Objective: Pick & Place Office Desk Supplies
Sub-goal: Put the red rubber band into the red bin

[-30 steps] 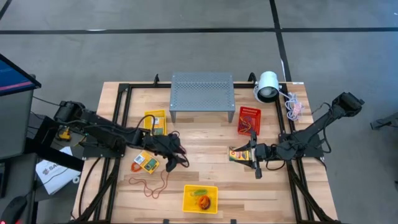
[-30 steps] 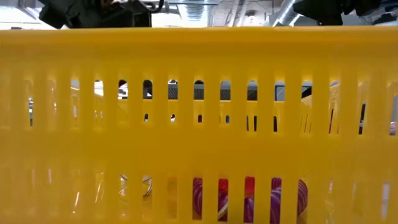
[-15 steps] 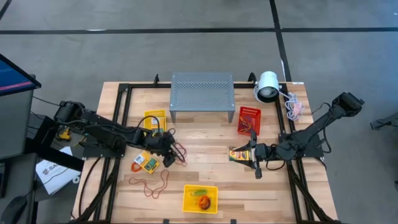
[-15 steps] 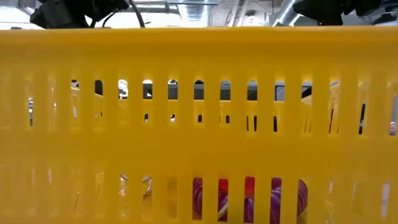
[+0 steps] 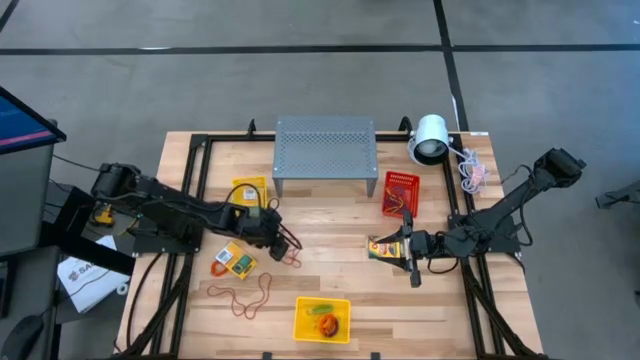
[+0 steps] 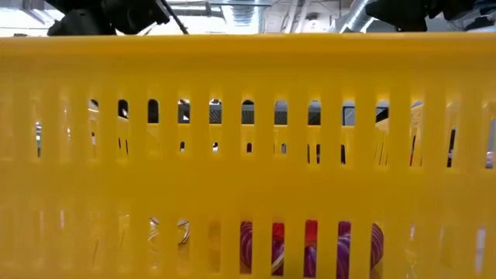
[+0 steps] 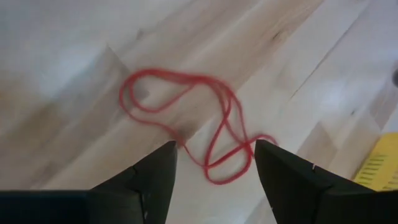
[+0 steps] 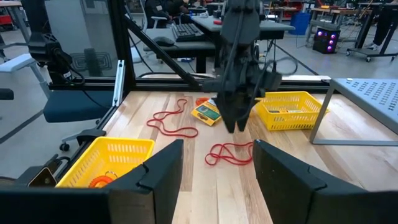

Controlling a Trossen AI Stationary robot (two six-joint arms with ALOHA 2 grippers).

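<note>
Some rubber bands already lie in the front yellow basket (image 5: 322,320), but much is left — a red rubber-band loop (image 7: 186,118) lies loose on the table (image 5: 330,225), a larger loop (image 5: 245,297) nearer the front, and a crayon box (image 5: 233,261) beside them. The left end effector (image 7: 214,163) hovers over the red loop with fingers spread wide and empty — the right end effector (image 8: 217,158), also apart and holding nothing, waits near the red basket (image 5: 399,193)

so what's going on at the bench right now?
Desk supplies sorting. The left end effector hangs open over a red rubber-band loop lying on the wooden table, gripping nothing. The right end effector waits beside a crayon box near the red basket. Another crayon box and a brown loop lie loose. The front yellow basket already holds some items.
</note>
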